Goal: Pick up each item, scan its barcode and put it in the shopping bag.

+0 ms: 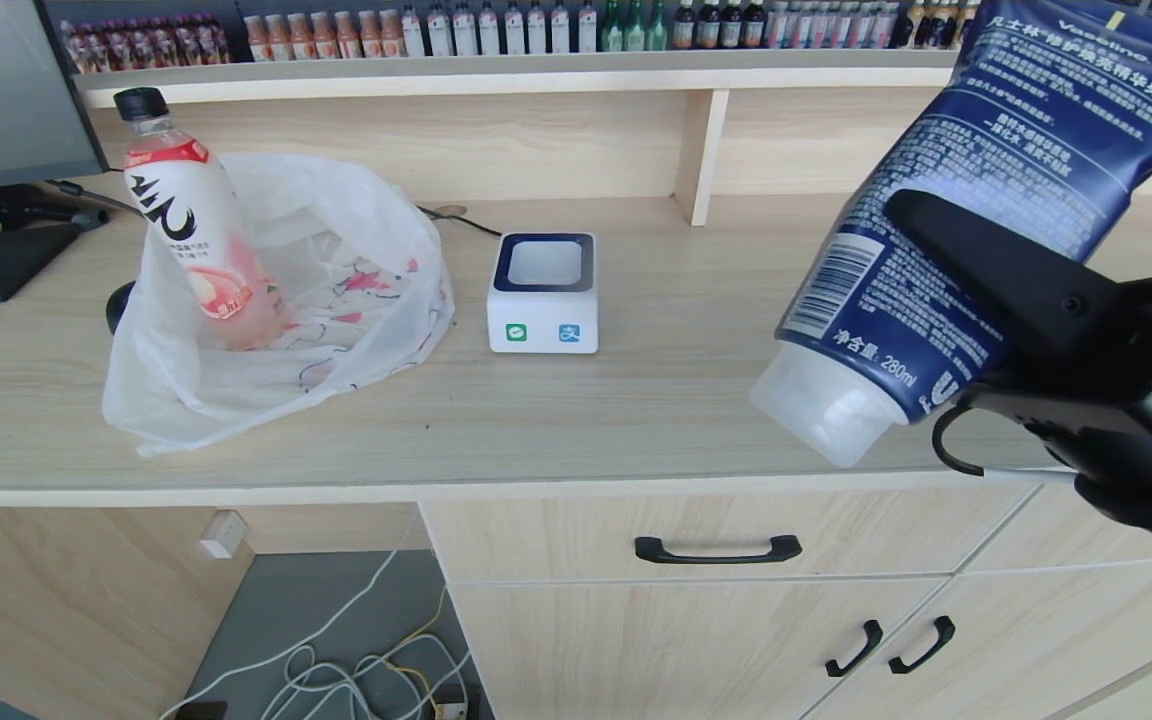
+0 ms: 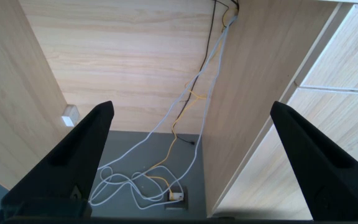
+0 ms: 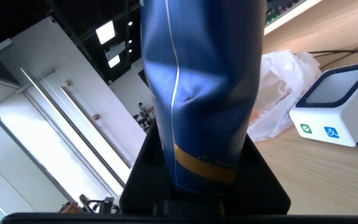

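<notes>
My right gripper (image 1: pixel 996 300) is shut on a dark blue lotion tube (image 1: pixel 976 200), held up at the right above the counter's front edge, its clear cap pointing down and left and its barcode (image 1: pixel 831 285) facing me. In the right wrist view the tube (image 3: pixel 201 87) is squeezed between the black fingers (image 3: pixel 151 155). A white scanner box (image 1: pixel 543 292) sits mid-counter. The white shopping bag (image 1: pixel 336 290) lies at the left with a pink drink bottle (image 1: pixel 198 230) standing in it. My left gripper (image 2: pixel 188 162) hangs open below the counter, over cables on the floor.
A dark monitor (image 1: pixel 6 90) stands at the back left. A shelf of bottles (image 1: pixel 536 30) runs along the back, with a wooden divider (image 1: pixel 701 155) behind the scanner. Drawers and handles (image 1: pixel 716 550) lie under the counter; loose cables (image 1: pixel 356 660) cover the floor at lower left.
</notes>
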